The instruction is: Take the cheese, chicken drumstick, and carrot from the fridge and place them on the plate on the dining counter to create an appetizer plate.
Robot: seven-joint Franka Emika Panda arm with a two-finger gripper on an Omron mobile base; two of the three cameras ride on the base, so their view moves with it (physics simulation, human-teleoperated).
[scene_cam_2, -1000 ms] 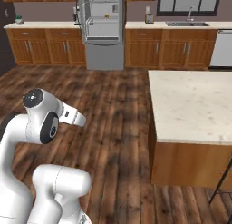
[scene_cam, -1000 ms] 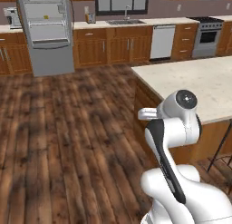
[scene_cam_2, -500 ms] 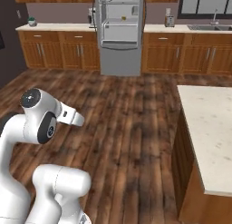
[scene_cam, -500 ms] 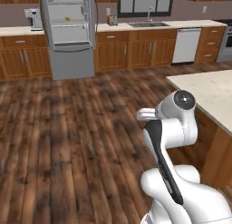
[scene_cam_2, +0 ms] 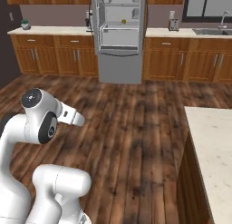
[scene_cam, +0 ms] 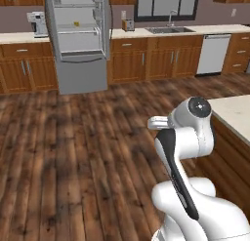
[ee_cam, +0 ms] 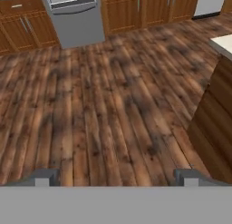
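The fridge [scene_cam: 79,37] stands well ahead of the robot across a wide stretch of wood floor [ee_cam: 113,114], its upper doors swung open so the pale shelves show. In the hand view only its lower front [ee_cam: 77,19] appears, at the top and slightly left of centre, so the coming move looks like more of a drive forward than a reach. A small yellow spot sits on a middle shelf [scene_cam_2: 123,22], possibly the cheese, but it is too small to tell; the drumstick and carrot cannot be made out at this range. The dining counter [scene_cam_2: 213,150] lies close on the robot's right, its corner just entering the hand view [ee_cam: 222,44]. The gripper [ee_cam: 113,177] points forward and down at bare floor, its tips set far apart at the bottom of the hand view, jaws spread wide, holding and touching nothing.
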